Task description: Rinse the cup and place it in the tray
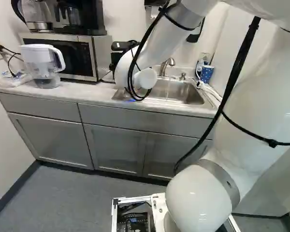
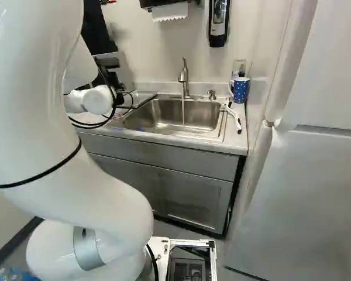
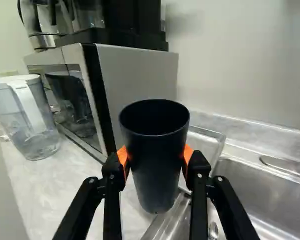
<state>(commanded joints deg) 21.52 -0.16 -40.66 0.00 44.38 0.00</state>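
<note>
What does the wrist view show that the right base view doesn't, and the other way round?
Only the wrist view: the water pitcher and the dark cup's open mouth, the cup gripped by the end effector.
Only the right base view: the blue mug, paper towel and water running from the faucet.
Both: the sink.

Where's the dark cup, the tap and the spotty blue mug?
Dark cup (image 3: pixel 156 160): wrist view, its side.
Tap (image 2: pixel 185 88): right base view, its upright stem.
Blue mug (image 2: pixel 241 91): right base view, its spotty side.
</note>
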